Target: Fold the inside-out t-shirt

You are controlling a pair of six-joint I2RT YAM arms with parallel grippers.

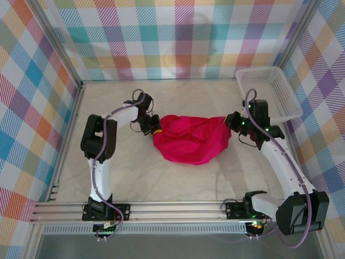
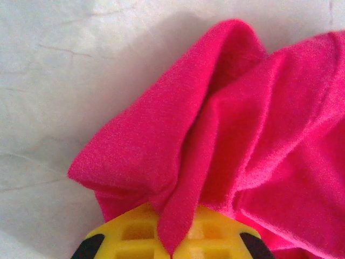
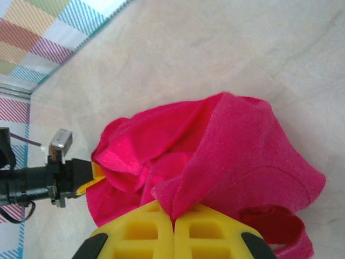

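Overhead wide, wrist-cams close (apparently), sharing t-shirt

My left arm and right arm reach inward
Left gripper and right gripper each pinch the t-shirt, jaws closed.

A crumpled red t-shirt lies on the table, left gripper touching its left edge, right gripper its right; a white basket stands beyond.
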